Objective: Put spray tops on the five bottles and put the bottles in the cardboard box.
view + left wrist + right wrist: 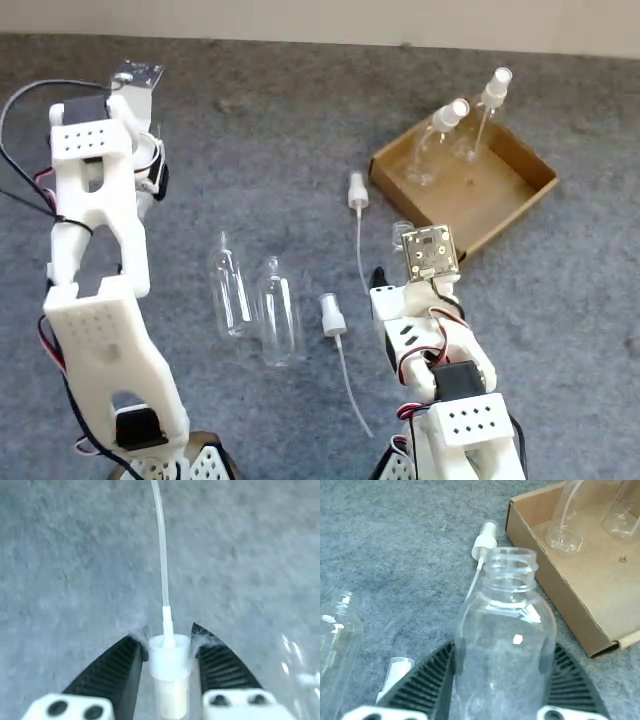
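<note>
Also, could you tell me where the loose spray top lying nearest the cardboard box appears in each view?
High view: the loose spray top lies on the carpet just left of the cardboard box's left corner.
Right wrist view: the loose spray top lies beyond the mouth of the clear bottle in the right gripper, beside the box's corner.
Left wrist view: here the left gripper grips a second spray top.
Shared landmark: the cardboard box.

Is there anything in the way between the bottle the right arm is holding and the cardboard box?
Nothing visible. The bottle in the right fingers sits just beside the cardboard box; a loose spray top lies off to one side.
</note>
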You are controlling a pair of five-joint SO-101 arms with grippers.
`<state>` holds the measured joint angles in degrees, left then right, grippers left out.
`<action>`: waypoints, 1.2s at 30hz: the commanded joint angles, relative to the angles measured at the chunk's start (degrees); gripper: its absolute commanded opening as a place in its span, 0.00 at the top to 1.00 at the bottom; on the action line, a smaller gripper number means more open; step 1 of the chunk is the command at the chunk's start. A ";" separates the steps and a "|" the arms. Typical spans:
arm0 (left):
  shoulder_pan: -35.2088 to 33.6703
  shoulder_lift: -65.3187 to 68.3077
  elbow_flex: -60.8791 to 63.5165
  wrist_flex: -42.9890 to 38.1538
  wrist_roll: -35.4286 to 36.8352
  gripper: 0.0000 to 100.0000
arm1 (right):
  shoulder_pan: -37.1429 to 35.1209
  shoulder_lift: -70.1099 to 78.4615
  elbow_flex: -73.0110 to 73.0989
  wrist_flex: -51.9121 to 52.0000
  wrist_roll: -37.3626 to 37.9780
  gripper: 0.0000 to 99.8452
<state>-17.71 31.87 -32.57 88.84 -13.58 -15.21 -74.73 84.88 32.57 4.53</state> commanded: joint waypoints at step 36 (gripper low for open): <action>1.63 -52.00 41.27 8.44 -44.40 0.98 | 0.22 -1.01 -0.48 -1.36 -0.09 0.81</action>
<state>-16.84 -17.80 5.58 99.91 -52.09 -15.21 -74.73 84.88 32.57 4.53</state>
